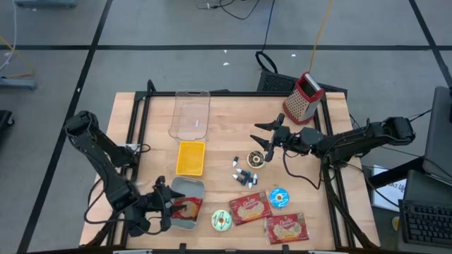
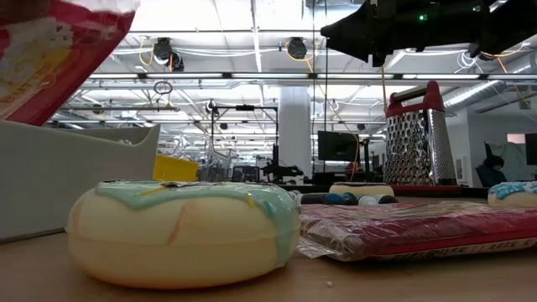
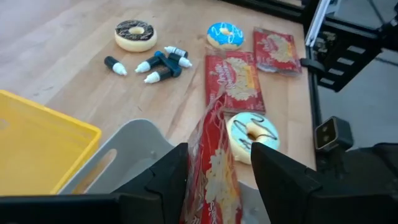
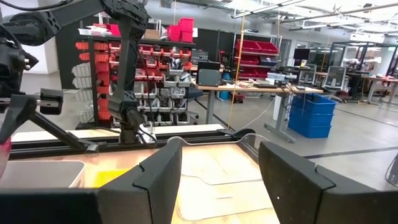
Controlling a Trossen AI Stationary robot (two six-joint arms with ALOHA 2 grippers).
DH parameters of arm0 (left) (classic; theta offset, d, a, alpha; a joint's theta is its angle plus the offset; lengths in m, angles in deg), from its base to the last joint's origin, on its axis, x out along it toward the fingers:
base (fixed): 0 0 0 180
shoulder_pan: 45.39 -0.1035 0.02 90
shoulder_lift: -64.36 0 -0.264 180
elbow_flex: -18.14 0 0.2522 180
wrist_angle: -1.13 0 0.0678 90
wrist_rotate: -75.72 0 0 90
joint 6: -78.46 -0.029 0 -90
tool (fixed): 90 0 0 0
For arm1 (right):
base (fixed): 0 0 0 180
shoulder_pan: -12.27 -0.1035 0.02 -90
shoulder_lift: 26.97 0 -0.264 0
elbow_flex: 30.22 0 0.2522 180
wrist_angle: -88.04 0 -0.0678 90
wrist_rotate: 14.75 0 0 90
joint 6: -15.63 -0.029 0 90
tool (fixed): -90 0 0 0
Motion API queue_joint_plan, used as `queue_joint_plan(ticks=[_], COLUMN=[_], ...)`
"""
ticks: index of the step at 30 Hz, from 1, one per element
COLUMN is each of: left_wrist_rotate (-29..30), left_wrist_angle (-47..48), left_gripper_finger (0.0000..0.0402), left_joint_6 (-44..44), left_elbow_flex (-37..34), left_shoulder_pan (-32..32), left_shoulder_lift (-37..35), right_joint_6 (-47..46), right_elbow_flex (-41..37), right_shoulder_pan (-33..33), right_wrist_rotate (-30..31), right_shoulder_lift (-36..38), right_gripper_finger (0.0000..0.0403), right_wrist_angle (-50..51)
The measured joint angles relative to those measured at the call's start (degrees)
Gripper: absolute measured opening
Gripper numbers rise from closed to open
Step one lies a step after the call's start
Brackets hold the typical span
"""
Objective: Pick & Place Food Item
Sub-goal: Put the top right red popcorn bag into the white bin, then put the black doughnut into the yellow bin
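Observation:
A red snack packet (image 3: 214,177) stands on edge, tilted, in the grey tray (image 3: 118,158) at the table's near left; its lower end is out of view. My left gripper (image 3: 217,171) is open around the packet, one finger on each side. In the high view the packet (image 1: 191,208) shows in the tray (image 1: 191,188) beside my left gripper (image 1: 167,209). The low view has the packet (image 2: 50,50) above the tray wall (image 2: 67,180). My right gripper (image 1: 263,140) hangs open above the table's far right, holding nothing. My left gripper's fingers come slanting down from the table's near left and stand on either side of the packet's upper part (image 3: 211,143). A gap shows to one finger (image 3: 280,180). The packet lies close against the other finger (image 3: 165,180); whether it touches, I cannot tell.
A yellow tray (image 1: 191,156) and a clear container (image 1: 191,113) lie beyond the grey tray. Two more red packets (image 1: 248,208) (image 1: 285,228), three donuts (image 1: 222,221) (image 1: 278,197) (image 1: 255,159) and several small bottles (image 1: 244,175) cover the middle. A grater (image 1: 305,97) stands far right.

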Motion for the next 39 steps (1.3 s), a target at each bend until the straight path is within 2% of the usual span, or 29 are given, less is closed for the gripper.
queue_joint_plan(ticks=[6,14,24,35,37,39], left_wrist_rotate=[-3.2,-3.2,-6.2,-0.7,-1.7,-5.5], left_wrist_angle=[4.0,4.4,13.9,7.2,4.2,1.0], left_gripper_finger=[0.0177,0.0177,0.0177,0.0177,0.0177,0.0177], left_joint_6=[3.9,0.6,4.9,-0.7,-4.4,-10.0], left_elbow_flex=[0.0,0.0,0.0,0.0,0.0,0.0], left_shoulder_pan=[-1.4,-3.0,-6.8,-11.1,-12.9,-14.9], left_shoulder_lift=[0.0,0.0,0.0,-1.7,-1.8,-1.8], right_joint_6=[0.0,0.0,0.0,-0.2,-0.5,-1.5], right_elbow_flex=[0.0,0.0,0.0,0.0,0.0,0.0], right_shoulder_pan=[0.0,0.3,0.3,0.3,0.3,0.3], right_wrist_rotate=[0.0,0.0,0.0,0.0,-0.2,-0.4], right_shoulder_lift=[0.0,0.0,0.0,0.0,0.0,0.0], right_gripper_finger=[0.0201,0.0201,0.0201,0.0201,0.0201,0.0201], right_wrist_angle=[0.4,0.4,0.5,0.7,1.2,2.1])
